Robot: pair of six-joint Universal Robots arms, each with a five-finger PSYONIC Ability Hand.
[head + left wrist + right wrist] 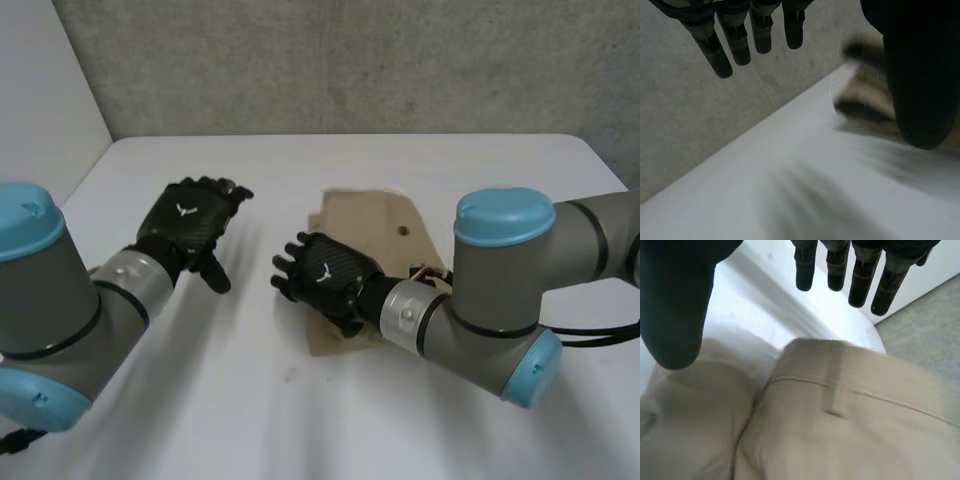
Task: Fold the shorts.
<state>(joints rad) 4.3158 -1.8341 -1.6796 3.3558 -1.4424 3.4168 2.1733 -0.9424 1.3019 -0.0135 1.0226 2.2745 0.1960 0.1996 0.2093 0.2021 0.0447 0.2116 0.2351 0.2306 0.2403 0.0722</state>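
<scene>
Shorts: The tan shorts (375,215) lie on the white table (300,400), a little right of its middle. They are gathered into a compact shape with one layer lying over another. Their left edge is partly hidden under the right hand.

Right hand: The right hand (325,272) is over the near left part of the shorts, palm down. Its fingers (862,285) are straight and set apart from the thumb, with nothing between them, so it grips nothing. Whether the palm touches the cloth cannot be told.

Left hand: The left hand (188,222) hangs over bare table, well to the left of the shorts. Its fingers are straight and relaxed, and it is empty.

Step in hand: The stacked layers suggest that most of the folding is done. This looks like a pause between folds, or the last smoothing of the pile, with neither hand holding cloth.

Next move: If another fold is wanted, the right hand would need to pinch a free edge of the upper layer. The left hand would have to come right, across the bare table, to hold or carry the other side. If the pile is finished, a flat press and a clean lift away would do.

Risk: A hand dragging sideways could pull the upper layer off the lower one.

Writing: No words or brand can be read. Each hand has a small white mark on its back, a shape and not letters. The shorts show a dark round spot (403,230) near their far right part, probably a button or buttonhole, and a stitched seam (865,396).
</scene>
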